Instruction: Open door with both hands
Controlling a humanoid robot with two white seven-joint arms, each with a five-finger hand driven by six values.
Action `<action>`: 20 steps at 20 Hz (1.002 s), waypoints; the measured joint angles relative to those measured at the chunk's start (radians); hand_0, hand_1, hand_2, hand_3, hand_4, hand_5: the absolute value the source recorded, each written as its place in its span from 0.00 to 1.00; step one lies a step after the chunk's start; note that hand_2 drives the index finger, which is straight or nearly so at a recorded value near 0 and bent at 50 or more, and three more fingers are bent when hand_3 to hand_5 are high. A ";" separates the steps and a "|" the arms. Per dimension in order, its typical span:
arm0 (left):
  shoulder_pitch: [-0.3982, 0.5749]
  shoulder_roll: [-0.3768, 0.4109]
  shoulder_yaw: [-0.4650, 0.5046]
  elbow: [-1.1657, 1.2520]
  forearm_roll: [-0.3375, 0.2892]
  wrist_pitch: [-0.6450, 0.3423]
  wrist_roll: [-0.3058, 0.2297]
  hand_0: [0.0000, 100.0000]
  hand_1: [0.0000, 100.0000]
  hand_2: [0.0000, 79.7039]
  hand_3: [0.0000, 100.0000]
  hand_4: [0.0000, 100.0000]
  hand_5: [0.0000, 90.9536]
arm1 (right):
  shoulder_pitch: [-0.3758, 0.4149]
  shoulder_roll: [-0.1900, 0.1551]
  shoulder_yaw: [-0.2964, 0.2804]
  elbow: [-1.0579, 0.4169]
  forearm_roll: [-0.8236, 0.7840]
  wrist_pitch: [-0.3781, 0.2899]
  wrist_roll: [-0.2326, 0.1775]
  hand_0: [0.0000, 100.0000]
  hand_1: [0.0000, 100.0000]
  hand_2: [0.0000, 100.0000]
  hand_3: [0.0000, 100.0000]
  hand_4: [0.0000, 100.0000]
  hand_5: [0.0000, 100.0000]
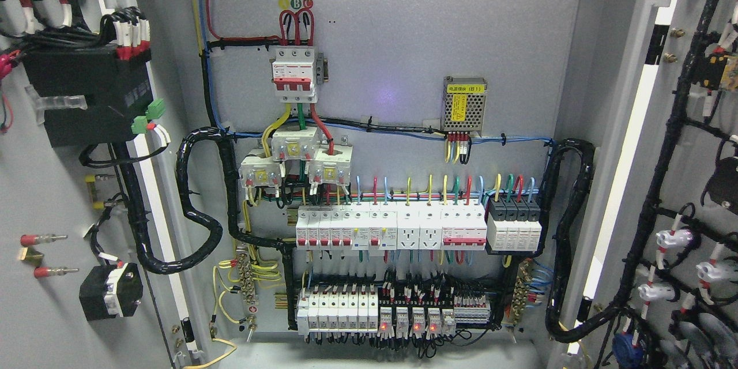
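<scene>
I am looking straight into an open electrical cabinet, and of my hands only part of one is showing, at the lower right edge of the head view, so I cannot tell how open they are or whether they are holding anything.

Starting at the left, the left door [52, 184] is standing swung wide, its inner face turned toward me. It is carrying a black box [86, 95] near the top and a small black switch [110, 291] lower down, with a thick black cable bundle [199, 207] looping from the door across the hinge gap into the cabinet; I judge that slack loop is there so the door can swing without pulling on the wiring.

In the middle, the back panel [403, 40] is holding the gear in tiers. A red and white main breaker [295, 72] is sitting highest, feeding down through yellow, green and red wires to three white blocks [294, 161] just below it. To the right of those, a small metal power supply [463, 105] is mounted alone. Under that, a long row of breakers and sockets [392, 228] is running across, and a lower row of breakers and relays [392, 314] is showing several red lights glowing.

At the right, the right door [692, 184] is also standing wide open, with black cabling and white fittings on its inner face.

With both doors already swung clear, I am judging the opening as essentially finished.
</scene>
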 measured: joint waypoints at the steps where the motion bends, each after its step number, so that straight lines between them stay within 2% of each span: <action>1: -0.002 -0.007 0.017 -0.023 0.013 0.000 0.000 0.00 0.00 0.00 0.00 0.00 0.00 | 0.000 -0.004 -0.004 0.002 -0.006 0.000 0.000 0.00 0.00 0.00 0.00 0.00 0.00; 9: 0.015 -0.030 0.226 -0.146 0.109 -0.001 0.004 0.00 0.00 0.00 0.00 0.00 0.00 | 0.006 -0.025 -0.030 0.016 -0.028 -0.001 -0.001 0.00 0.00 0.00 0.00 0.00 0.00; 20: 0.101 -0.027 0.516 -0.209 0.188 -0.001 -0.003 0.00 0.00 0.00 0.00 0.00 0.00 | 0.047 -0.035 -0.088 0.035 -0.098 -0.001 0.004 0.00 0.00 0.00 0.00 0.00 0.00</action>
